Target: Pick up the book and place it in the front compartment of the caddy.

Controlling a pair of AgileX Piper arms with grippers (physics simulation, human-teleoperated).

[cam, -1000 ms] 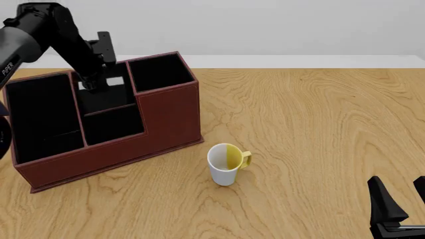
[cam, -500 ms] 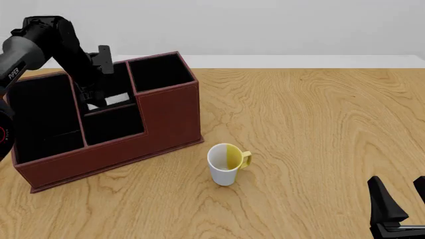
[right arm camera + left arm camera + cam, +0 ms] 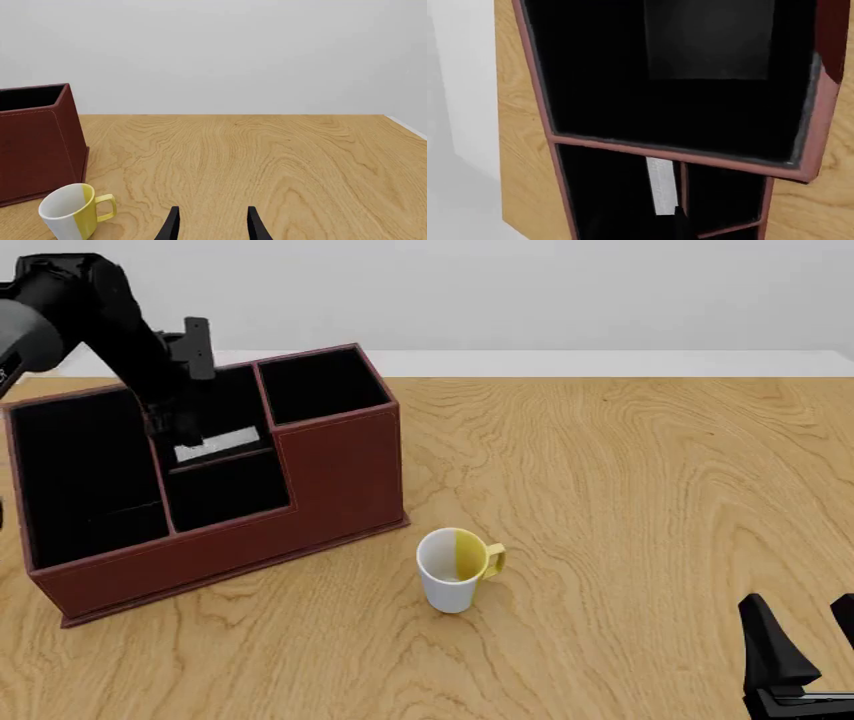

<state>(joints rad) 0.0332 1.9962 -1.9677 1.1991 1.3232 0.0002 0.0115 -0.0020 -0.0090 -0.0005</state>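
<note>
Only the book [image 3: 218, 445]'s white page edge shows inside the caddy [image 3: 334, 480].

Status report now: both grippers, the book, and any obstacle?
Left gripper over caddy, state unclear. Right gripper open, empty. Book inside a middle compartment, white edge up. Mug apart, no obstacle.

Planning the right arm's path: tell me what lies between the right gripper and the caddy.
In the front view, only the mug stands on the table between the right gripper and the caddy; otherwise bare wood.

White-and-yellow mug [image 3: 455, 569] upright on wooden table [image 3: 641, 490].
</note>
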